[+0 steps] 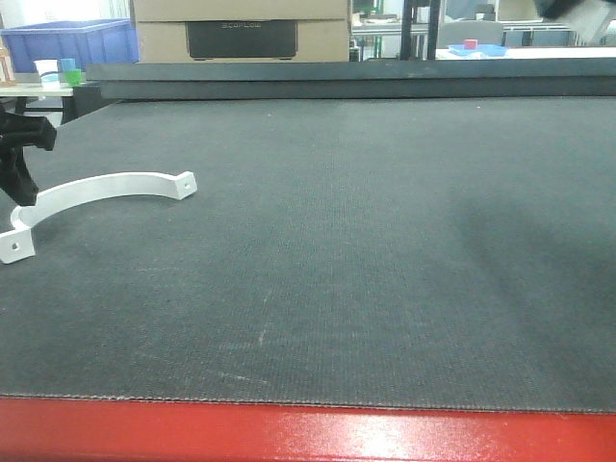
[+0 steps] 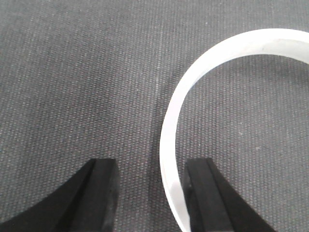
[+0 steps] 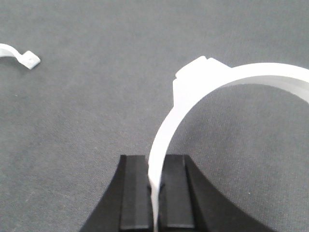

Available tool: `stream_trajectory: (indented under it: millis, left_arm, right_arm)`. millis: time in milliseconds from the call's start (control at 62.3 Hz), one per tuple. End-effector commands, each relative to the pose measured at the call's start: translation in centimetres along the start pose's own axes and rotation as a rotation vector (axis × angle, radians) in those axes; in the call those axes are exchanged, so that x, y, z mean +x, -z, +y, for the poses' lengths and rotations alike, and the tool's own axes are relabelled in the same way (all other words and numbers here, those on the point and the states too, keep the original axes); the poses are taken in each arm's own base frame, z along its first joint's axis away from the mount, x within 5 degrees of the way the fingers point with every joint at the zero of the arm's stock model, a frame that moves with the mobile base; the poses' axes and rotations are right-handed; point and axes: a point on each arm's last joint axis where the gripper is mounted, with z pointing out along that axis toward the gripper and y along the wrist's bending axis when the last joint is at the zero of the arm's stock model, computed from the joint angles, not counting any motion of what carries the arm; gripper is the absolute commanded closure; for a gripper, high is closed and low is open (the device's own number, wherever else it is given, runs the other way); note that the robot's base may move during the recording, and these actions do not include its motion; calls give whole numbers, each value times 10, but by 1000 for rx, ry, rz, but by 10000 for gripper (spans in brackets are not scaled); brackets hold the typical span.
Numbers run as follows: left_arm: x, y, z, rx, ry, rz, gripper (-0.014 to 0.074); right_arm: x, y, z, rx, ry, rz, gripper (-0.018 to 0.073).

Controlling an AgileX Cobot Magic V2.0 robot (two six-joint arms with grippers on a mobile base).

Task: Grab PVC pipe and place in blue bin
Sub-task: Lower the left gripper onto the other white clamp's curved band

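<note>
Arc [image 3: 186, 89] smooth, white, pinched by right gripper [image 3: 153, 164]; mat [image 3: 87, 96] woven

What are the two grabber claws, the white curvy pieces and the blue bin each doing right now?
left gripper: open, one finger on each side of the mat piece, not squeezing it.
right gripper: shut on the held piece.
mat piece: white curved strip lying on the dark mat, not grasped.
held piece: white curved strip pinched partway along its curve.
blue bin: upright beyond the mat, far left; its inside is hidden.
</note>
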Motion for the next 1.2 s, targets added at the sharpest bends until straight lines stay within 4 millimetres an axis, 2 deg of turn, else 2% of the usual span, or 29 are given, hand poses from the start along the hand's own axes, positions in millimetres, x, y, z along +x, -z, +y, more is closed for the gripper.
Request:
stream_trajectory:
  millis: [0,402,707,1188]
  left_arm:
    - [-5,1,-1,5,13,-24,350]
    - [-4,-5,-4,17,33,-33,349]
    - [-5,-8,-22,52,-10,-71,349]
    - [2,-23,-22,45,-19,-25,350]
  right_arm:
    - [-3,6,1,-1,7,-26,727]
    - [-2,6,1,-2,7,-22,727]
    - [-2,6,1,-2,7,-20,727]
    - [-2,6,1,-2,7,-19,727]
